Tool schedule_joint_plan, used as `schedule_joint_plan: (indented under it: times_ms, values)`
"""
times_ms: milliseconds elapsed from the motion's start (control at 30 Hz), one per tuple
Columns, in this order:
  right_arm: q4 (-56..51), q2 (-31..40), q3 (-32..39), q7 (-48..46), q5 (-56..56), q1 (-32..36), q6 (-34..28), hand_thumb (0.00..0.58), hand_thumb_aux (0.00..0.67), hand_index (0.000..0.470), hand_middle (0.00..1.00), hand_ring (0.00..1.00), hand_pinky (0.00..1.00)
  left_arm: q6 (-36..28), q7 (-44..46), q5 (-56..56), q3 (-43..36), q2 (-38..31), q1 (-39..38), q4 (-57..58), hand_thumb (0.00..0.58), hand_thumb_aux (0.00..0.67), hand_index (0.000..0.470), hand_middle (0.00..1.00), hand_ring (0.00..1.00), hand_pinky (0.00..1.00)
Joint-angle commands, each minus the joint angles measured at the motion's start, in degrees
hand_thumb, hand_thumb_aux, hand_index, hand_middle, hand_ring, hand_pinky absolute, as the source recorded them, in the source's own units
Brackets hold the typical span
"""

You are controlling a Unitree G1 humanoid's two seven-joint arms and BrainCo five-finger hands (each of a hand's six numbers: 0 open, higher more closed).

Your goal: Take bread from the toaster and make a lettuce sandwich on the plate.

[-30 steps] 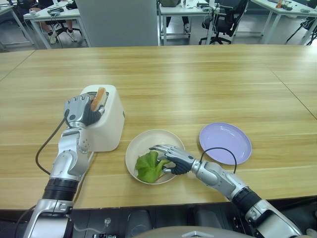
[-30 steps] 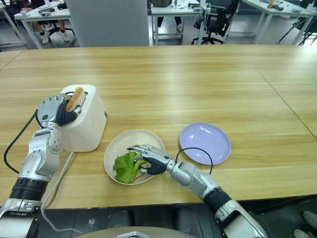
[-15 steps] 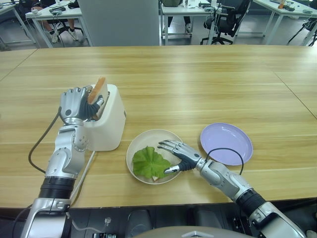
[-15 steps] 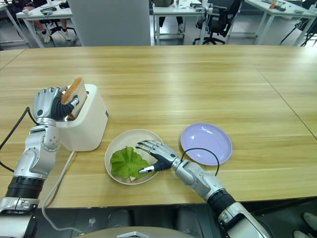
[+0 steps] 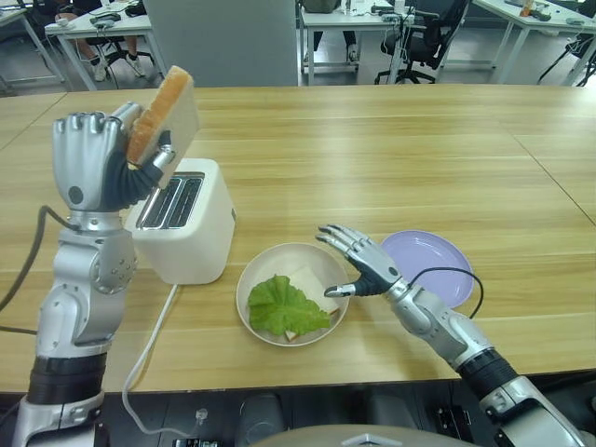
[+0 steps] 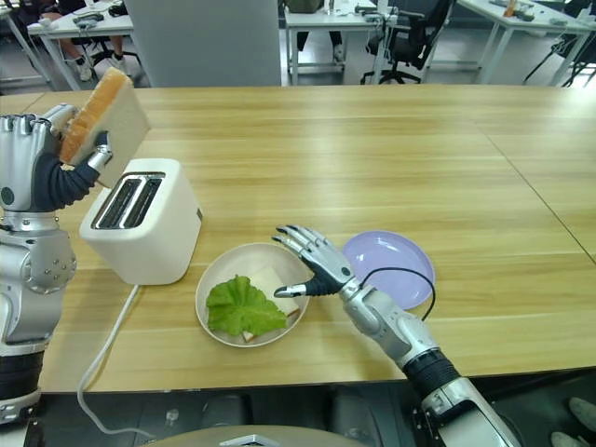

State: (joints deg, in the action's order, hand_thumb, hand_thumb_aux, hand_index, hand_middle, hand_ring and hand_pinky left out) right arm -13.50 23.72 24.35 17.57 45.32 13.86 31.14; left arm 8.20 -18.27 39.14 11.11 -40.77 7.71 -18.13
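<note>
- The left hand (image 5: 90, 174) is raised above the far left of the table, its fingers curled tight around the lower end of a toasted slice of bread with a brown crust (image 5: 166, 112).
- That slice is held tilted in the air, above and just to the far left of the toaster, clear of its top.
- The boxy white two-slot toaster (image 5: 193, 237) stands on the left of the pale wooden table (image 5: 372, 158). A white cord (image 5: 152, 346) runs from it towards the near edge.
- Right of the toaster, close to it, sits a round cream plate (image 5: 270, 255).
- On this plate lies a ruffled green lettuce leaf (image 5: 282, 305), resting partly on a pale slice of bread (image 5: 312, 282) that shows at the leaf's right and near edges.
- The right hand (image 5: 361, 268) hovers over the cream plate's right rim, fingers spread wide, with nothing in its grasp.
- A round lilac plate (image 5: 438, 256) lies just right of that hand, near the cream plate.
</note>
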Motion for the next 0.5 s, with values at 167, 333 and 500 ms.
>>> schedule_joint_plan:
  times_ms: [167, 333, 500]
  values:
    - [2.51, 4.03, 4.49, -4.80, 3.06, -3.02, 6.52, 0.000, 0.000, 0.000, 0.00, 0.00, 0.00, 3.93, 12.15, -11.60, -2.23, 3.56, -4.15, -3.86, 0.580, 0.670, 0.460, 1.00, 1.00, 1.00]
    - [2.45, 2.80, 6.53, -4.91, 5.84, -4.51, 5.47, 0.079, 0.047, 0.032, 0.00, 0.00, 0.00, 6.80, 13.27, -12.76, -2.68, 6.49, -5.12, -3.00, 0.580, 0.670, 0.460, 1.00, 1.00, 1.00]
    - [0.37, -0.02, 7.70, -3.86, 7.06, -4.94, 3.83, 0.205, 0.131, 0.090, 0.00, 0.00, 0.00, 8.12, 13.85, -10.72, -4.86, 9.26, -5.50, -1.73, 0.580, 0.670, 0.460, 1.00, 1.00, 1.00]
